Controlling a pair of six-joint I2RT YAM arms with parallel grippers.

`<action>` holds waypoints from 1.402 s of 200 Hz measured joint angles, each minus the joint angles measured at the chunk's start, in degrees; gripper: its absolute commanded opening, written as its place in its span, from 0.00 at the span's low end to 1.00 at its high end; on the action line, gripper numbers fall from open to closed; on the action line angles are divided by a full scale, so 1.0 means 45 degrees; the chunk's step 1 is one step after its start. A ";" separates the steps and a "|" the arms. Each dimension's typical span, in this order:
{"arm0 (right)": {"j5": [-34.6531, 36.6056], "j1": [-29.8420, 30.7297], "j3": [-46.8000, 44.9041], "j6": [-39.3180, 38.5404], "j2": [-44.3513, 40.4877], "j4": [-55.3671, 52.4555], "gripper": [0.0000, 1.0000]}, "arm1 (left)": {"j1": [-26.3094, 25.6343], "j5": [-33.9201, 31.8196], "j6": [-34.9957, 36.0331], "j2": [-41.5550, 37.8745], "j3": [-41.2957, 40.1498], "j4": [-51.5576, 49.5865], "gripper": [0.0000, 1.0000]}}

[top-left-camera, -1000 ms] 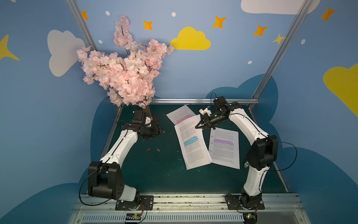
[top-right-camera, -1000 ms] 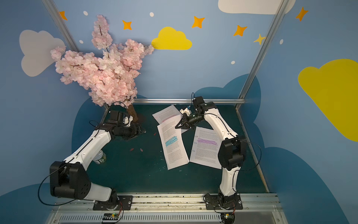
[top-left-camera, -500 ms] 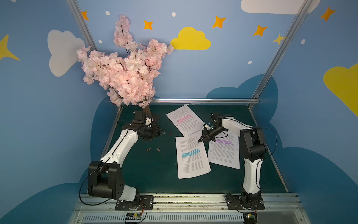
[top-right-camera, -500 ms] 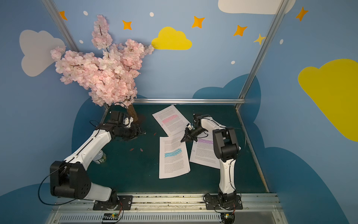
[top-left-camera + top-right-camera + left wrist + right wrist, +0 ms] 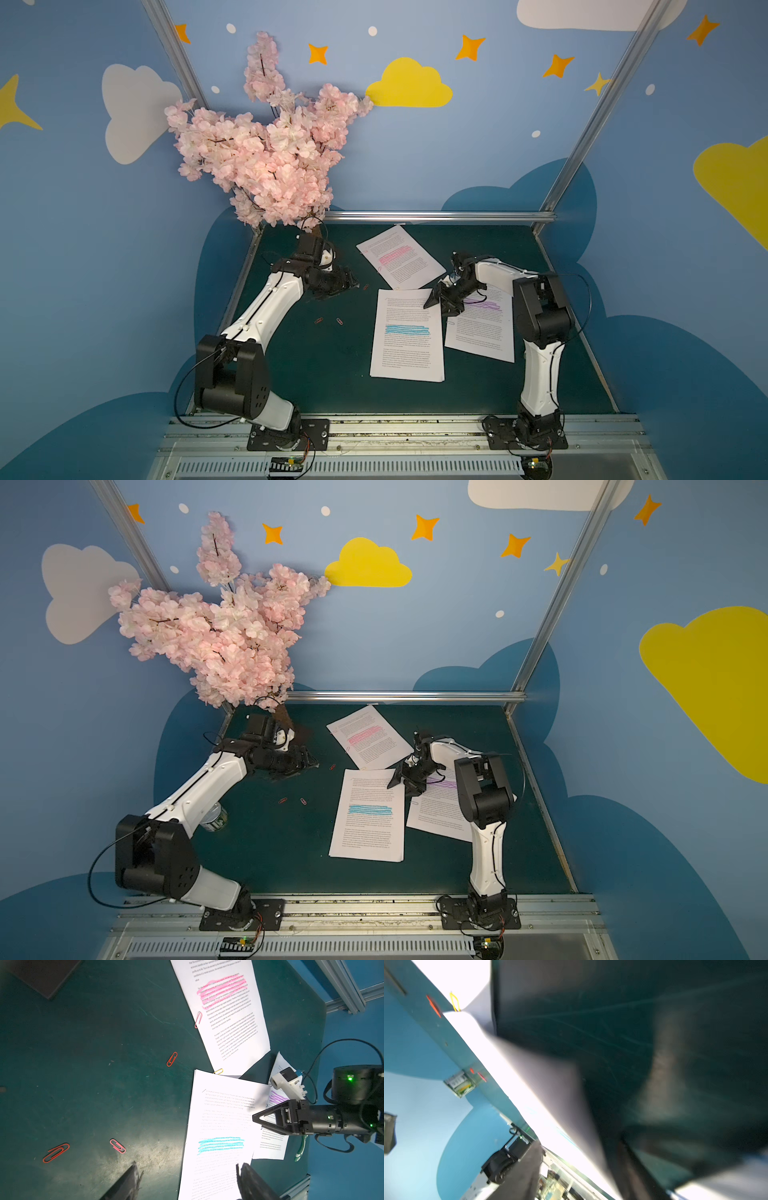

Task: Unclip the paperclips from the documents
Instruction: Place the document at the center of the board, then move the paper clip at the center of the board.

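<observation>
Right wrist view is blurred in part: right hand fingers are smeared. Left hand fingers cut off by the frame edge. Purple-band document partly hidden under right hand and blue-band document. Can mostly behind left arm.

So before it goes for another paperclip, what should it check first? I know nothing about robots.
1. Left claw open and empty: ok.
2. Right claw open: ok.
3. Pink paperclip off the pink-band document: not ok, it grips the edge.
4. Yellow paperclip off that document's corner: not ok.
5. Purple-band document free of clips: cannot tell, the right claw hides its top.
6. Loose paperclips clear of the papers: ok.
</observation>
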 measured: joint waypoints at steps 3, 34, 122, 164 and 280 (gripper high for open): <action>0.0141 -0.0034 -0.0005 -0.0053 -0.0092 -0.0092 0.71 | -0.0044 -0.0034 0.0010 0.0078 0.0102 0.0000 0.77; 0.1370 -0.1069 0.0296 -0.0782 -0.1341 -0.1535 0.74 | -0.0471 -0.0350 0.0189 0.1171 0.1282 0.0024 0.77; 0.1855 -0.1554 0.8038 -0.3614 0.1851 -0.4410 0.73 | -0.2535 -0.4245 0.2793 0.7252 0.5901 -0.0593 0.60; 0.1841 -0.1899 1.0637 -0.3803 0.4794 -0.4226 0.73 | -0.2618 -0.5717 0.3201 0.8510 0.6173 -0.0811 0.57; 0.1321 -0.2016 1.0350 -0.3570 0.5552 -0.3308 0.72 | -0.2414 -0.8553 0.2399 0.9578 0.7198 -0.1375 0.38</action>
